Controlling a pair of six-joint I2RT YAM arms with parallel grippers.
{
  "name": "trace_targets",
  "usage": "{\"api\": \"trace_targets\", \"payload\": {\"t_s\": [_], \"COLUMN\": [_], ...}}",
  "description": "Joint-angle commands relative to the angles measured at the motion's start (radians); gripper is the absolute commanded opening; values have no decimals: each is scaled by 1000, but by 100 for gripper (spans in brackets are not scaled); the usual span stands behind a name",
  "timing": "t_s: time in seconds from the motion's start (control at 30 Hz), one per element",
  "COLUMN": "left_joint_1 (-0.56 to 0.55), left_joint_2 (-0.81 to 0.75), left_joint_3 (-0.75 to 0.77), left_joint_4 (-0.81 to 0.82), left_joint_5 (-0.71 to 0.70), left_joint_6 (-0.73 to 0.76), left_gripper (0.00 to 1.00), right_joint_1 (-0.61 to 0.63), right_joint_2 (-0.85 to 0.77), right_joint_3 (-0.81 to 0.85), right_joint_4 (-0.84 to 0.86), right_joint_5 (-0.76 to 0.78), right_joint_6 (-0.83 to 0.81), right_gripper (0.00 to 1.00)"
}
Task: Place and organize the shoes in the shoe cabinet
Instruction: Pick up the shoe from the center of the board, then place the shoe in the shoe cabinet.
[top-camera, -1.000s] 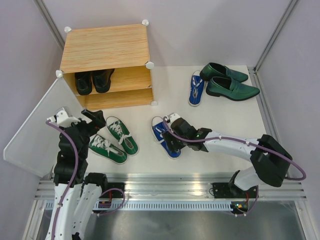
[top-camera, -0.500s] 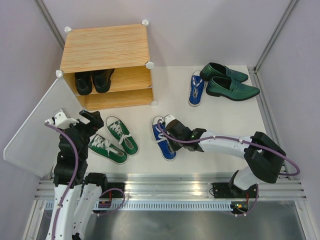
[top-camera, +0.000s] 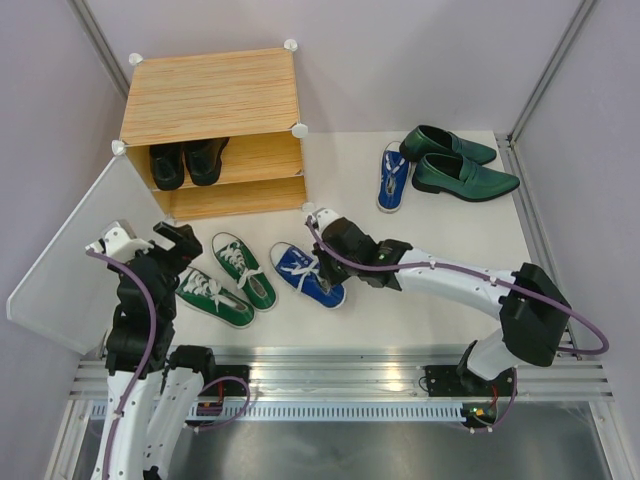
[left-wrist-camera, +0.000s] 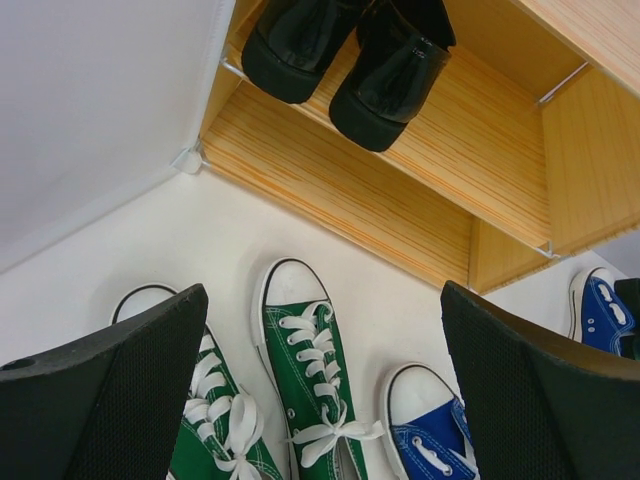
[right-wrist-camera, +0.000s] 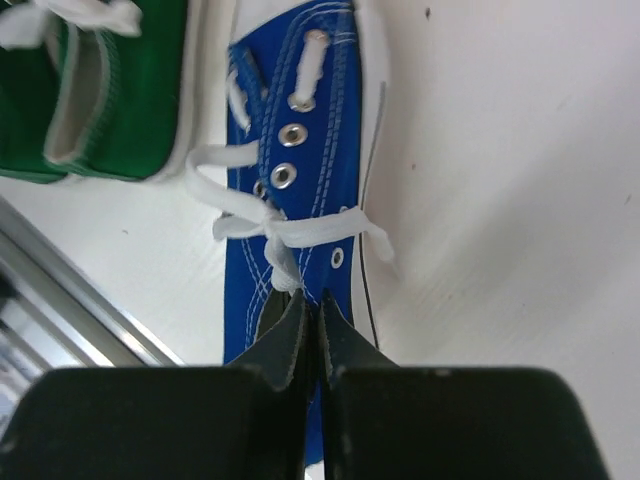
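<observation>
The cabinet's door (top-camera: 70, 260) hangs open to the left of the left gripper (top-camera: 148, 240), whose jaws are spread wide and hold nothing. Ahead of it stands the cabinet (top-camera: 210, 95) with the black boots (top-camera: 187, 162) already on the upper shelf, so one pair of four looks stored, and the lower shelf shows no shoes. Just below and to its right the green sneakers (top-camera: 228, 282) lie on the table (top-camera: 440, 230). The right gripper (right-wrist-camera: 308, 315) is pinched shut at the tongue of a blue sneaker (right-wrist-camera: 310, 150), apparently gripping it. Beyond and to its right lie the second blue sneaker (top-camera: 393, 178) and the green loafers (top-camera: 455, 160), not yet shelved.
</observation>
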Motion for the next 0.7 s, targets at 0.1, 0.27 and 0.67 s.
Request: {"api": "trace_targets", "payload": {"t_s": [0.1, 0.27, 0.67], "left_joint_1": [-5, -6, -15], "left_joint_2": [-15, -17, -15], "left_joint_3": [39, 38, 36], "left_joint_4": [-20, -22, -22], "left_joint_5": [-57, -60, -51], "left_joint_6": [-1, -5, -8], "left_gripper": [100, 100, 100], "right_joint_1": [9, 9, -16], "right_joint_2": [-14, 24, 191], "right_joint_3": [261, 379, 631], "right_joint_4": [55, 36, 38], "right_joint_5": [-39, 15, 177], "right_joint_6": [27, 47, 191], "right_gripper": [1, 1, 1]}}
